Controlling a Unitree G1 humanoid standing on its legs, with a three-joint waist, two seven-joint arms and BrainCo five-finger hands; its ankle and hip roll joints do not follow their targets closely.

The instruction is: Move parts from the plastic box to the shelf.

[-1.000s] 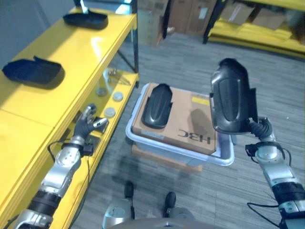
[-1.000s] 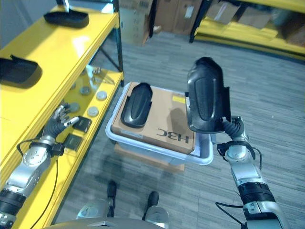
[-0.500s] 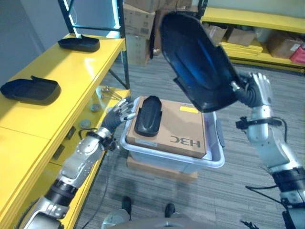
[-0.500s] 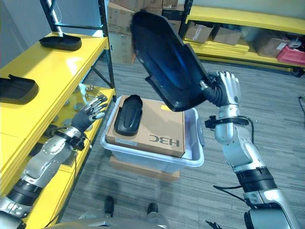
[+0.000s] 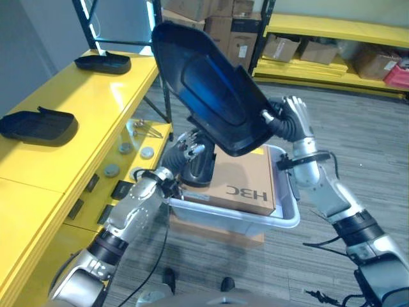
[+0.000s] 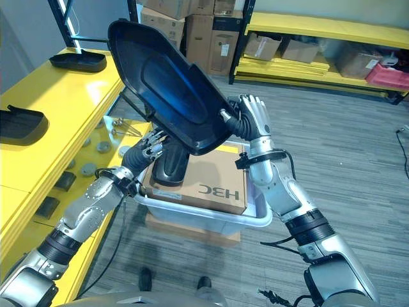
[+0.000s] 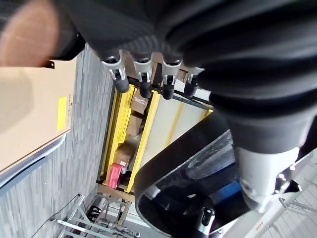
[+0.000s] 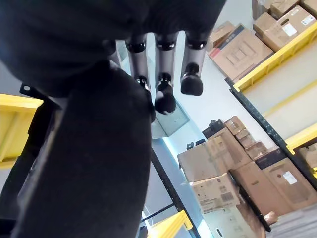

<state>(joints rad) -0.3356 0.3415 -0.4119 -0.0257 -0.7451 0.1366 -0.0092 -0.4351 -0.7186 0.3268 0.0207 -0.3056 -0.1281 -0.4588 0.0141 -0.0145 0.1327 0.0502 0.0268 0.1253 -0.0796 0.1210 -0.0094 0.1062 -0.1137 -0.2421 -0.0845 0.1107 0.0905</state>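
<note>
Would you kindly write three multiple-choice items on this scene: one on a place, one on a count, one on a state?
1. Where is the large black part?
A. Held up in the right hand
B. Flat on the cardboard box
C. On the floor

2. How many black parts lie on the yellow shelf?
A. None
B. Two
C. Four

3. What is the left hand doing?
A. Gripping the shelf post
B. Reaching with relaxed fingers by the small black part on the cardboard box
C. Carrying the plastic box

Answers: 1 A, it is raised above the box; 2 B, two lie on the top level; 3 B, nothing is grasped.
</note>
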